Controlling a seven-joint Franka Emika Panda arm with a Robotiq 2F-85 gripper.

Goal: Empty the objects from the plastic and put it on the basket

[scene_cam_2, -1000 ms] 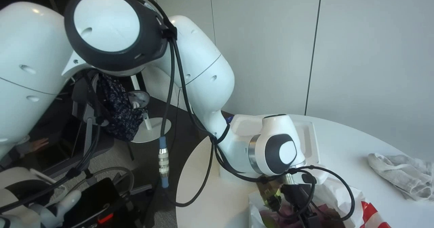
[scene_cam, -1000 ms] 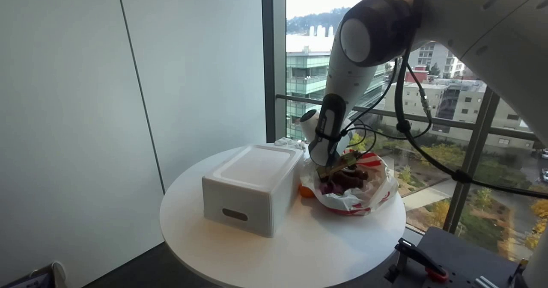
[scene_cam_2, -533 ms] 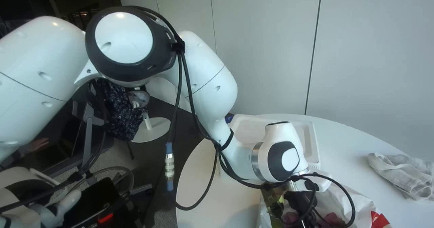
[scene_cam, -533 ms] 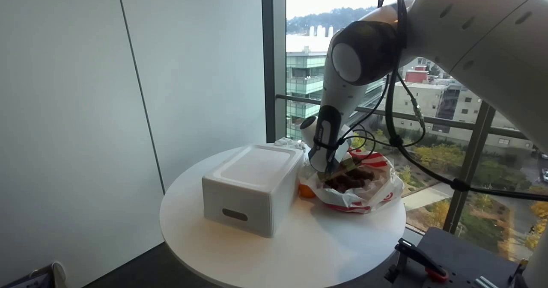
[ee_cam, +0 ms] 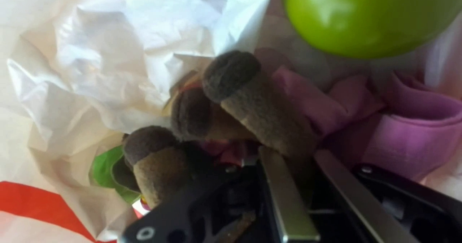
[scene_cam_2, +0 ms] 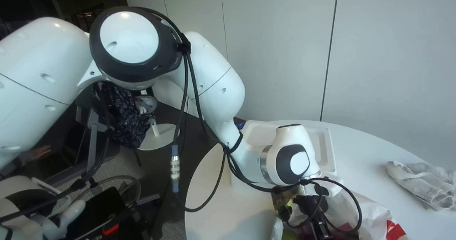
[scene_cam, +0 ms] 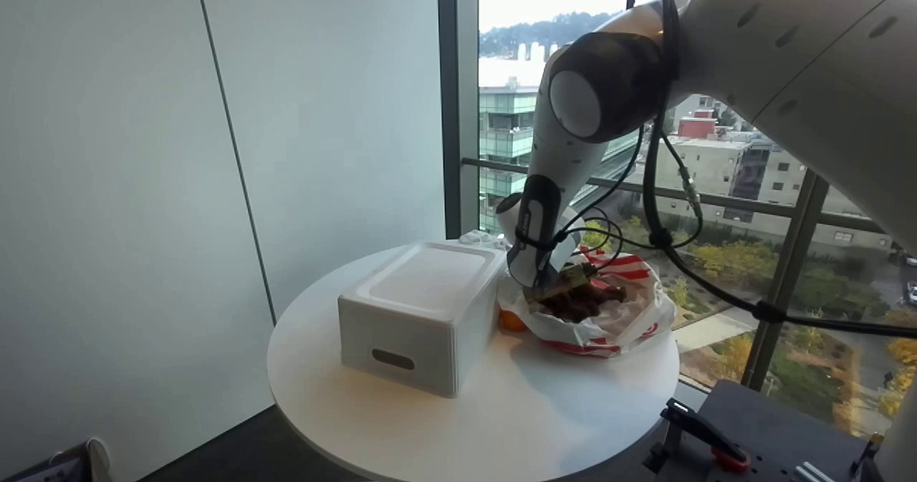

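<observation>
gripper (ee_cam: 297,152) down in the mouth of the white plastic bag (scene_cam: 634,333), jaws nearly together, pinching a brown plush limb (ee_cam: 269,113), dark-tipped. two similar limbs (ee_cam: 158,170) lie in the bag; glossy green round object (ee_cam: 368,22) and purple folded piece (ee_cam: 408,142) near. bag sits on round white table (scene_cam: 494,432), just beside white box (scene_cam: 397,335); orange object (scene_cam: 511,321) low between them. pale crumpled cloth (scene_cam_2: 422,186) apart from both.
</observation>
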